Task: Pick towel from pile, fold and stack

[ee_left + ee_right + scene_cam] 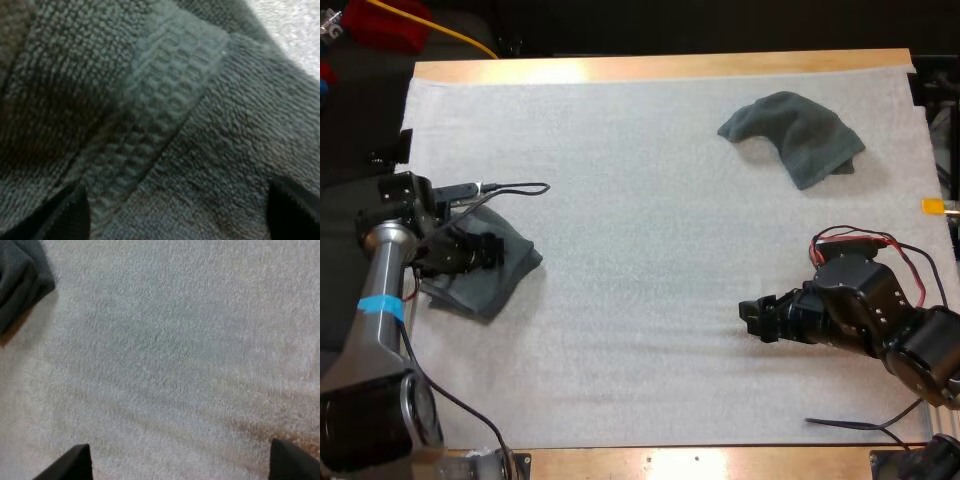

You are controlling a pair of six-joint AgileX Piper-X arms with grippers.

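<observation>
Our left gripper (pixel 472 252) hovers close over the folded towel (pixel 515 268) at the left edge of the white mat (pixel 640 250). Its fingers (pixel 67 217) stand wide apart, with the towel's woven band and pile between them and nothing pinched. On the mat's near right part, our right gripper (pixel 752 318) sits high over bare mat and points toward the mat's middle, fingers (pixel 72 465) spread and clear of everything. The crumpled towel (pixel 798 135) lies heaped near the mat's far right corner, well apart from both grippers.
</observation>
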